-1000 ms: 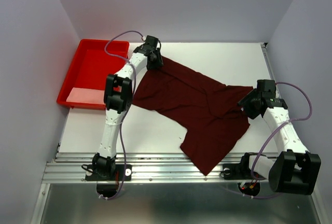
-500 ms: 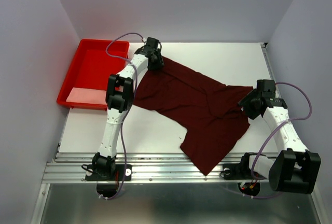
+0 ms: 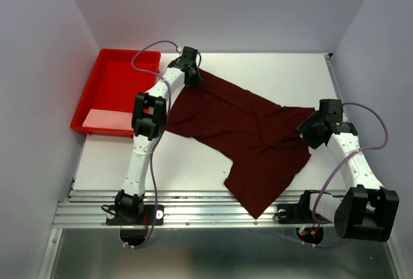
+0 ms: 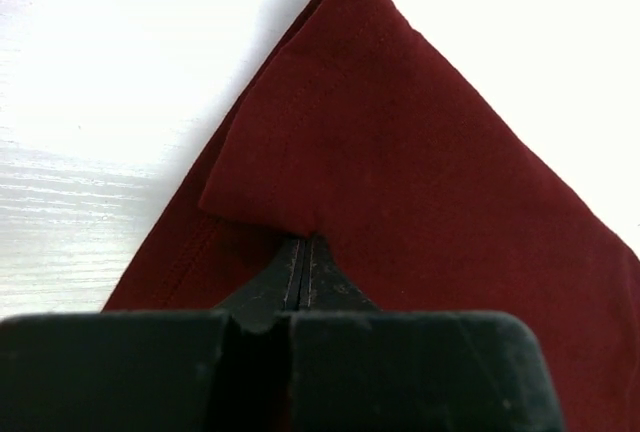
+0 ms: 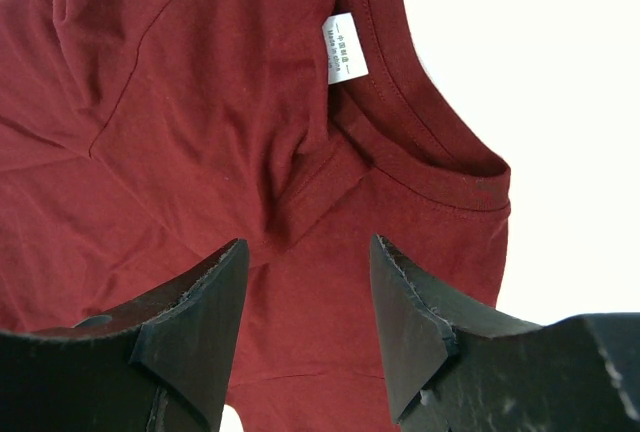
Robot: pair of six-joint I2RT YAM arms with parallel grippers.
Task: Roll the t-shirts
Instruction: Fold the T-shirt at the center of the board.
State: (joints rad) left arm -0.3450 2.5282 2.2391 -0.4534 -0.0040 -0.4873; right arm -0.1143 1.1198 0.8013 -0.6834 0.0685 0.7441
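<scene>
The dark maroon t-shirt (image 3: 239,130) lies spread and skewed across the white table, its hem corner toward the far left and its collar toward the right. My left gripper (image 3: 191,75) is at that far corner. In the left wrist view its jaws are together at the tips (image 4: 303,247), shut on a folded-over edge of the t-shirt (image 4: 400,152). My right gripper (image 3: 308,130) hovers over the collar end. In the right wrist view it (image 5: 308,242) stands open above the t-shirt (image 5: 200,102), near the collar (image 5: 430,152) and the white label (image 5: 345,49), gripping nothing.
A bright red tray (image 3: 119,85) sits at the far left of the table, with a pale pink patch (image 3: 106,119) in its near end. The t-shirt's lower corner reaches the table's front rail (image 3: 193,205). Walls close in on the left, right and back.
My left gripper's jaws have closed on the shirt's far corner. The right arm and the shirt's lay look the same.
</scene>
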